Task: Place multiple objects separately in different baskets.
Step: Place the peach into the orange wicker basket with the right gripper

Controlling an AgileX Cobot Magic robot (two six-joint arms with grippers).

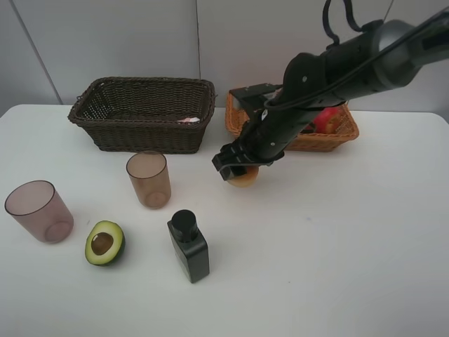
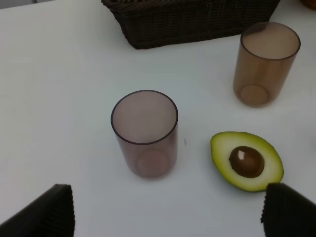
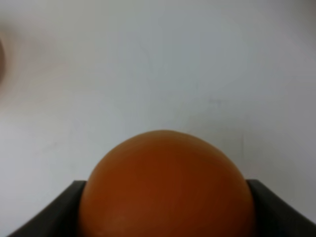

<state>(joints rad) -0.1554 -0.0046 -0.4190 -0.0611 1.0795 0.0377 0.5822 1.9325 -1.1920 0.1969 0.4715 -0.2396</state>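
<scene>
Orange fruit (image 1: 244, 178) sits gripped in the right fingers (image 1: 229, 163) low at the counter (image 1: 337, 253) before the tan basket (image 1: 330, 140), the arm slanting down from the upper right; also two cups (image 1: 149, 179) (image 1: 39, 210), one avocado half (image 1: 105, 243), one black bottle (image 1: 189, 249) and a dark basket (image 1: 144, 116). Left wrist view: the left fingers (image 2: 47, 212) are spread wide, grasping nothing, above a cup and the avocado half. Right wrist view: both fingers press the fruit's sides.

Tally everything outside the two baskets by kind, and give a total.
Translucent cups: 2
Avocado half: 1
Black bottle: 1
Orange fruit, gripped in the right pincer: 1
Total: 5
</scene>
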